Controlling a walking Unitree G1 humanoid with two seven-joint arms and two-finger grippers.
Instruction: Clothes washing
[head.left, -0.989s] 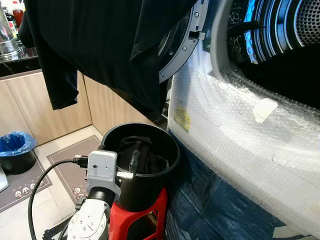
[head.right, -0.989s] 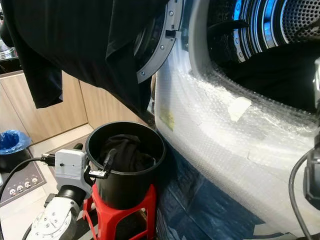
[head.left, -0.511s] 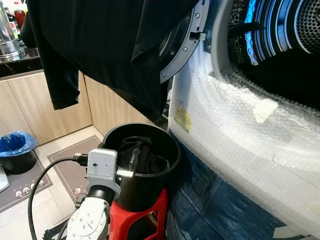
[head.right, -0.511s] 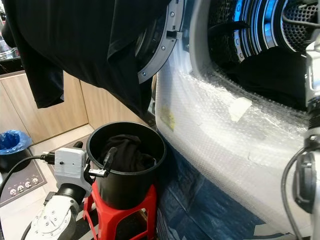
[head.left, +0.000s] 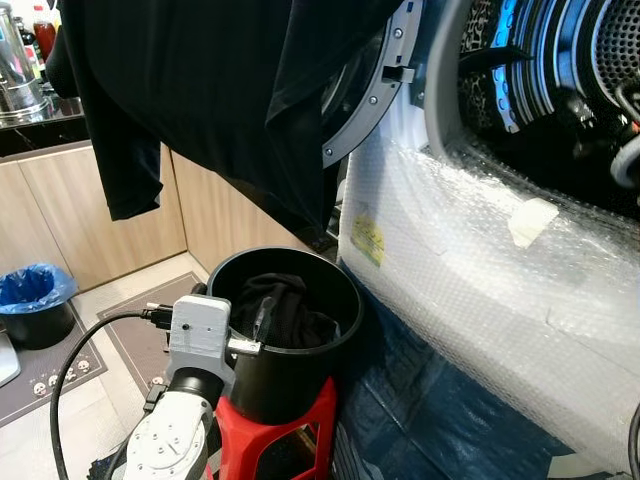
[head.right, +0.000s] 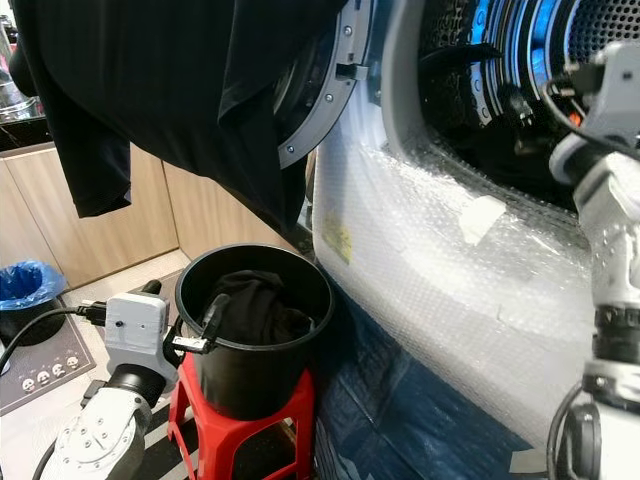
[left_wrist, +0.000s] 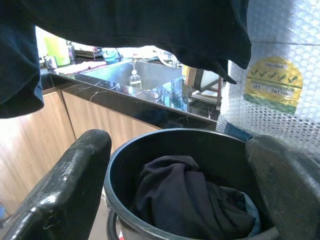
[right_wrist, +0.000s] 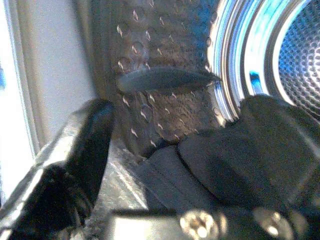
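Observation:
A black bucket (head.left: 290, 375) stands on a red stool (head.left: 300, 440) beside the washer, with dark clothes (head.left: 285, 305) bundled inside. My left gripper (left_wrist: 175, 165) is open at the bucket's near rim, its fingers (head.left: 263, 314) spread wide toward the clothes and holding nothing. A large black garment (head.left: 220, 90) hangs down over the open washer door (head.left: 372, 95). My right gripper (head.right: 520, 105) reaches into the drum (head.right: 610, 30). It is open in the right wrist view, with dark cloth (right_wrist: 165, 170) lying low between its fingers (right_wrist: 85, 150).
Bubble wrap covers the washer front (head.left: 470, 260), with a blue tarp (head.left: 450, 420) below it. Wooden cabinets (head.left: 60, 220) and a dark counter run along the left. A bin with a blue bag (head.left: 35, 300) and a printed mat (head.left: 45, 385) sit on the floor there.
My right arm has moved farther into view on the right and pushed its gripper into the drum opening. The left arm has barely shifted at the bucket.

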